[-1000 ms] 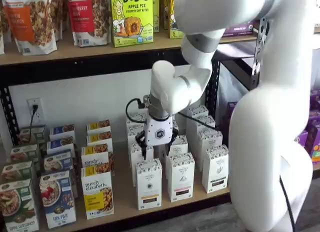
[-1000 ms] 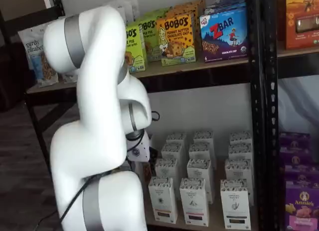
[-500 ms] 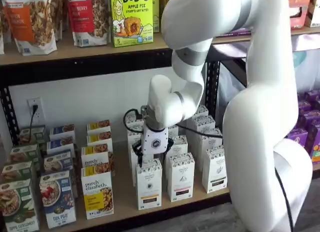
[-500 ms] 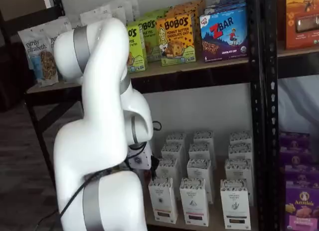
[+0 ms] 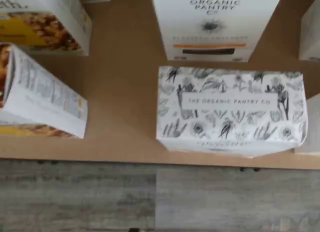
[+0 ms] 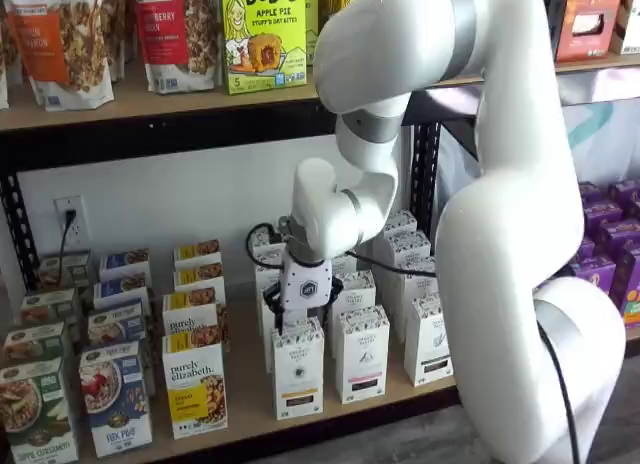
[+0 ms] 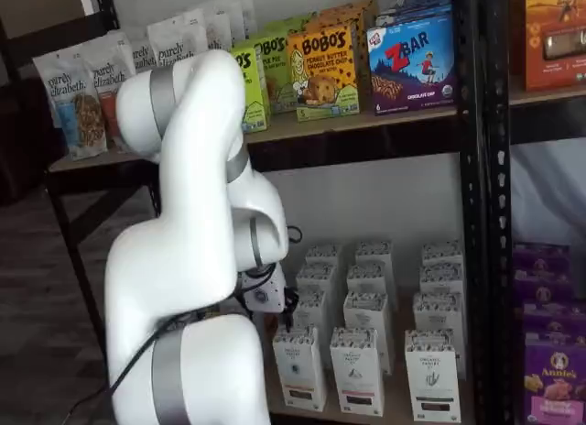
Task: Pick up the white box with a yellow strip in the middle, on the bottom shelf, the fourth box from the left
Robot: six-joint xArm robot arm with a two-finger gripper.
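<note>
The white box (image 6: 298,369) stands at the front edge of the bottom shelf (image 6: 245,409), with a speckled top band and a yellowish strip low on its front. It also shows in a shelf view (image 7: 299,368). In the wrist view its speckled top (image 5: 230,109), printed "The Organic Pantry Co", lies right below the camera. A like carton with an orange strip (image 5: 212,22) stands behind it. My gripper (image 6: 303,318) hangs just above the box's top. Its white body shows, but the black fingers are too unclear to tell a gap. The arm partly hides it in a shelf view (image 7: 277,301).
"Purely elizabeth" boxes (image 6: 194,389) stand left of the white box, close in the wrist view (image 5: 42,99). A white carton with a pinkish strip (image 6: 362,354) stands right of it, more cartons behind. The shelf edge and grey floor (image 5: 100,197) show. My big white arm (image 6: 520,234) fills the right.
The gripper has come down and a little to the left, from above the rear cartons to just over the front white box. The arm's upper links have swung left.
</note>
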